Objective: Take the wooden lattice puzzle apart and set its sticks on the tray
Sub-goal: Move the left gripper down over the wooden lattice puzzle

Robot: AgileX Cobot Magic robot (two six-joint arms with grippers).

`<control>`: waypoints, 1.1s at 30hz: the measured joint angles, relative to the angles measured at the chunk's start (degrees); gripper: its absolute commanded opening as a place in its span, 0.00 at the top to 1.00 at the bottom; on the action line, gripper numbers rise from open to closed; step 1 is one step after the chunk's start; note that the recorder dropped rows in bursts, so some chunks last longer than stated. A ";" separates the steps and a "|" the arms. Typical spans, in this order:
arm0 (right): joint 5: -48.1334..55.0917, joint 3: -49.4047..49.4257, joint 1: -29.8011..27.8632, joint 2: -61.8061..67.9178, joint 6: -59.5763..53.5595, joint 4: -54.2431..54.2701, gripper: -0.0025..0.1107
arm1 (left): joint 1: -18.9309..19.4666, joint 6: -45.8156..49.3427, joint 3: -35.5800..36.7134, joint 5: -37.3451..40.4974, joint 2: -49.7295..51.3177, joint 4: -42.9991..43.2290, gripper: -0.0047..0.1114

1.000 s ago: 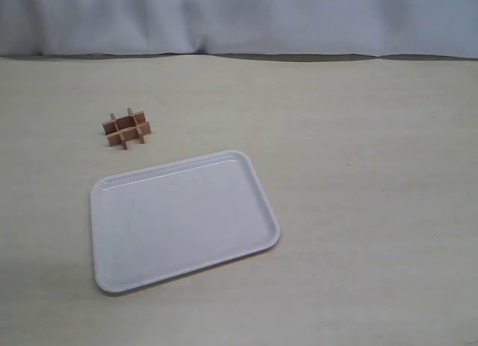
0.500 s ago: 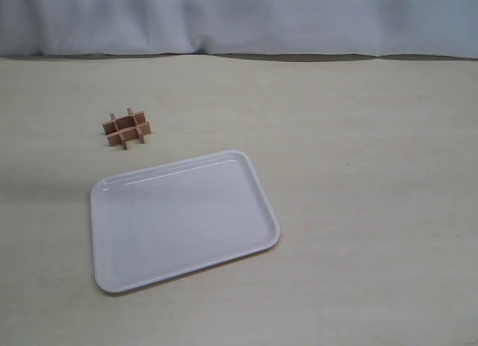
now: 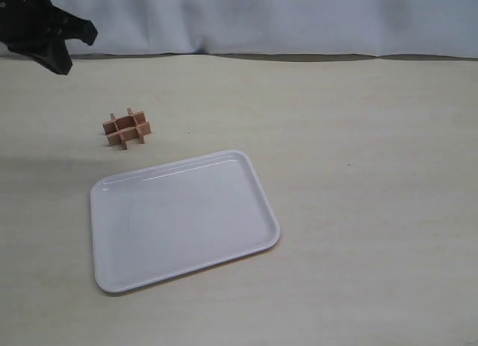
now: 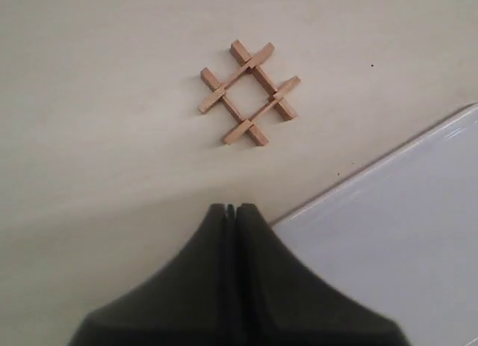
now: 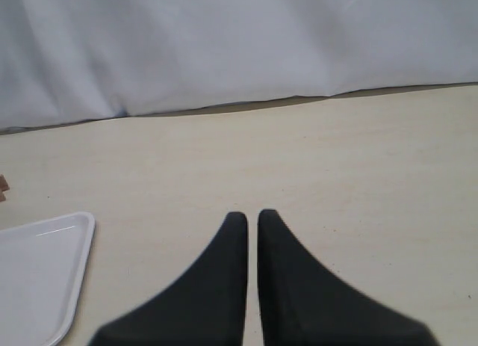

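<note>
Pale beige tabletop, backed by white cloth. White tray lying flat. Wooden lattice puzzle assembled, near its far-left corner, not touching. Left gripper pressed shut, empty. Right gripper seemingly closed too.

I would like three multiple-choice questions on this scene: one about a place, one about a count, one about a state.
1. Where is the wooden puzzle?
A) on the table, beside the tray
B) inside the tray
C) lifted in the air
2. How many sticks form it?
A) two
B) four
C) six
3. The left hand is:
A) wide open
B) gripping a stick
C) shut and empty
Answers: 1 A, it lies on the table, apart from the tray; 2 B, two pairs cross; 3 C, its fingers meet around nothing.
</note>
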 measured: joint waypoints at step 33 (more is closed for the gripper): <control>0.00 0.00 0.00 0.00 0.00 0.00 0.94 | -7.68 -11.39 -0.23 -4.48 18.90 5.03 0.58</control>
